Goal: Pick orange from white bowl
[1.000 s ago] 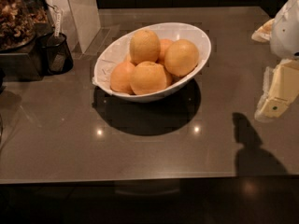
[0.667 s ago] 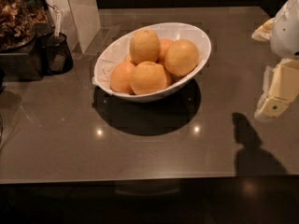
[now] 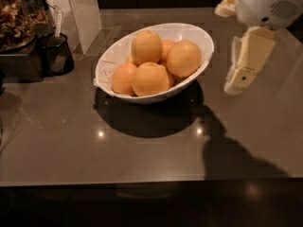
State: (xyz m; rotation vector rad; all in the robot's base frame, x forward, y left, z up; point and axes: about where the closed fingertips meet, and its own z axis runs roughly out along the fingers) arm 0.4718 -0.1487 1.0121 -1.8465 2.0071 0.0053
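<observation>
Tool [image 3: 238, 83] right of white bowl [image 3: 108, 63], arm [image 3: 267, 4] cropped; orange [image 3: 146, 46] topmost.

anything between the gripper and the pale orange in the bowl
The gripper hangs right of the glossy white oval bowl; its rim and a rounder deeper-orange fruit stand before the pale elongated orange. Open from above.

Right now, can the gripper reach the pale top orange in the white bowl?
Probably yes: the orange tops the pile, uncovered, and the gripper hangs just beside the white bowl, its rim and a rounder orange between.
</observation>
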